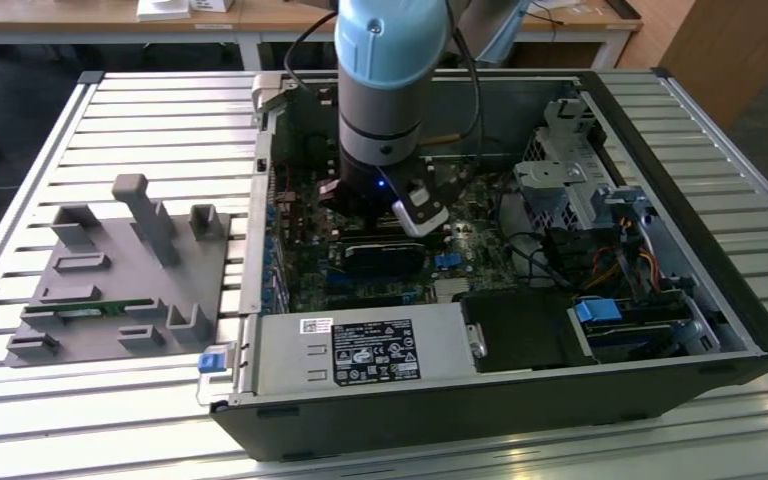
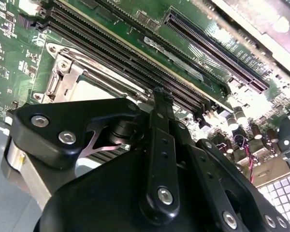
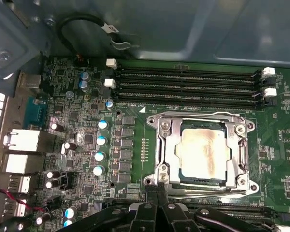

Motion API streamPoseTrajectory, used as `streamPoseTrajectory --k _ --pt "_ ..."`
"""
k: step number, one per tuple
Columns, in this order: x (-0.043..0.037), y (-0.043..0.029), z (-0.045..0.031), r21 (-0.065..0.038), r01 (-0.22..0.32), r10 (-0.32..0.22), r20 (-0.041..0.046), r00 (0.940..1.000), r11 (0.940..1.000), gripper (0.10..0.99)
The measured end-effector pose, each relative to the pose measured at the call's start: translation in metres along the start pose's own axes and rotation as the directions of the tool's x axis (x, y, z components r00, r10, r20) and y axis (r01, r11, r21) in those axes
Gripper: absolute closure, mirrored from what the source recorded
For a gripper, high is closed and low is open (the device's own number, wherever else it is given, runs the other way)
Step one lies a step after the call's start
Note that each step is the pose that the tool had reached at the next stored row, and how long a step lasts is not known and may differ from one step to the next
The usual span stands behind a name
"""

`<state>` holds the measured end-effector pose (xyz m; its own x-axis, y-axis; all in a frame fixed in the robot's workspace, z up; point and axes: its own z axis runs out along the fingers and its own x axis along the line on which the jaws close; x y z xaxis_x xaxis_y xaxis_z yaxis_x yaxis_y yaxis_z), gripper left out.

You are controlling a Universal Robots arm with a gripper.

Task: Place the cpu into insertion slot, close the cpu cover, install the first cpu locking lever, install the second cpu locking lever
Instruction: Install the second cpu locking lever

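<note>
In the first wrist view the cpu [image 3: 205, 151], dull silver with a brownish stain, lies in the insertion slot [image 3: 248, 126] on the green board. The cpu cover [image 3: 167, 145] lies flat around it, the chip showing through its window. One wire lever [image 3: 198, 114] runs along the side by the memory slots, another [image 3: 208, 192] along the opposite side. My gripper [image 3: 157, 192] is shut, its tips touching the end of that second lever. The second wrist view shows my black fingers [image 2: 162, 111] pressed together beside the slot [image 2: 63, 79]. From outside, the gripper [image 1: 411, 215] hangs inside the computer case.
Long black memory slots [image 3: 188, 84] run beside the socket, and capacitors [image 3: 101, 140] stand on its other side. In the case are a black block [image 1: 381, 258], a power supply [image 1: 357, 350] and a drive cage [image 1: 571, 170]. A grey fixture [image 1: 117, 280] sits on the slatted table.
</note>
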<state>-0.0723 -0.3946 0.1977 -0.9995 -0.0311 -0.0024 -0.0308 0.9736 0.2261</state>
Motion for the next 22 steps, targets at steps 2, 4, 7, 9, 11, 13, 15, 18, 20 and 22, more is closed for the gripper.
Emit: streamPoseTrajectory --k 2,4,7,9,11,13,15,18,20,22 --pt "0.0000 -0.0005 0.0009 -0.010 0.000 0.000 0.0004 1.0000 1.0000 0.980" --pt "0.0001 -0.0009 0.0016 -0.020 0.000 0.000 0.0007 1.0000 0.9998 0.980" --pt "0.0003 -0.0015 0.0026 -0.031 0.000 0.000 0.0006 1.0000 0.9995 0.980" --pt "0.0002 -0.0017 0.0038 -0.039 0.000 0.000 0.0014 1.0000 0.9993 0.980" --pt "0.0003 -0.0019 0.0046 -0.045 0.000 0.000 0.0016 1.0000 0.9990 0.980" --pt "0.0008 -0.0020 0.0051 -0.051 0.000 0.000 0.0017 1.0000 0.9987 0.980" --pt "0.0016 -0.0021 0.0055 -0.058 0.000 0.000 0.0019 1.0000 0.9983 0.980" --pt "0.0031 -0.0022 0.0068 -0.064 0.000 0.000 0.0021 1.0000 0.9980 0.980" --pt "0.0036 -0.0025 0.0077 -0.065 0.000 0.000 0.0022 1.0000 0.9979 0.980" --pt "0.0037 -0.0026 0.0078 -0.066 0.000 0.000 0.0021 1.0000 0.9978 0.980"
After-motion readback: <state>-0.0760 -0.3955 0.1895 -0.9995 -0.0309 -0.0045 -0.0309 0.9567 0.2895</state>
